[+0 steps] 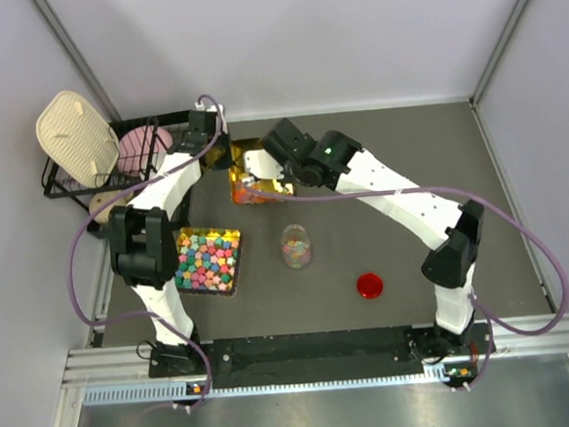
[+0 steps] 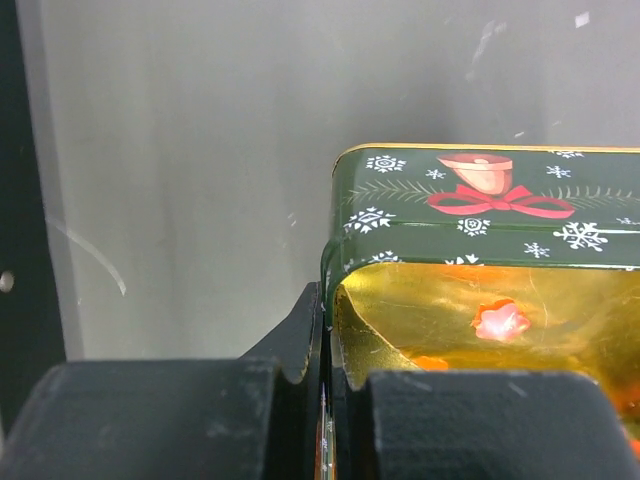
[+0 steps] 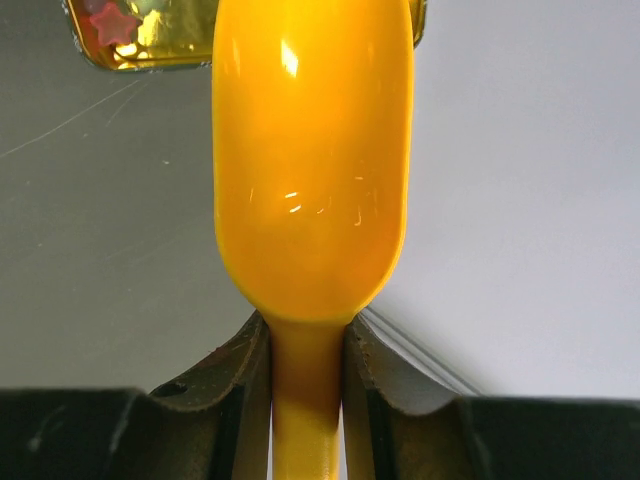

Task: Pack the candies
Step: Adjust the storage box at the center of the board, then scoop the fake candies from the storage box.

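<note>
Candies [image 2: 500, 321] lie in the gold-lined tin [image 2: 480, 190] toward the far edge of the desk [image 1: 427, 155], left jaws clamped on its wall, right jaws gripping a yellow spoon [image 3: 310, 170].

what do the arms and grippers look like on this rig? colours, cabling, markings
Both arms match: the left arm and right arm have white links and black joint housings. A lavender cable loops loosely off each. A green light glows near the right arm's wrist. The left gripper and right gripper have matte black, blocky fingers. No legible markings.
</note>
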{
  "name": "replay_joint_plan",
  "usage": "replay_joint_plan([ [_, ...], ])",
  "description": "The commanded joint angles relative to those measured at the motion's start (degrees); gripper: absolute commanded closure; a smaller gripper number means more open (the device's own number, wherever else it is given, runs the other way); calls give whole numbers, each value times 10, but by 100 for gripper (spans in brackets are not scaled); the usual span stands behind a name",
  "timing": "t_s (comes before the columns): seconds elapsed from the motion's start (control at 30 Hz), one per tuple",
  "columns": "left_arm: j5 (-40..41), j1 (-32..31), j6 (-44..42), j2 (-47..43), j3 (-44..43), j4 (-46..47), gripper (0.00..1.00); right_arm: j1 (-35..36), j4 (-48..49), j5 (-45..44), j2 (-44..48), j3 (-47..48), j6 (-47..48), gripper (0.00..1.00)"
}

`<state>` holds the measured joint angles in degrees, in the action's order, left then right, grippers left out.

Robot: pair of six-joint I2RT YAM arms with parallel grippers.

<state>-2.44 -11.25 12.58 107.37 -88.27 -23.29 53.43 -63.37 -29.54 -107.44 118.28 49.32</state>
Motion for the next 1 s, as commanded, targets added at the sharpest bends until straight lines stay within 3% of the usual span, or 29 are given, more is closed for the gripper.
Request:
replay_joint_plan([
  [0.0,46,8,22,13,-44,-42,100,13,19,-75,-54,28,23,100],
  [0.5,58,-3,20,6,-50,-65,100,17,44,-212,-249,167,140,100],
  [0.97,39,-5,24,-8,-45,-63,100,41,98,-199,-299,153,186,100],
])
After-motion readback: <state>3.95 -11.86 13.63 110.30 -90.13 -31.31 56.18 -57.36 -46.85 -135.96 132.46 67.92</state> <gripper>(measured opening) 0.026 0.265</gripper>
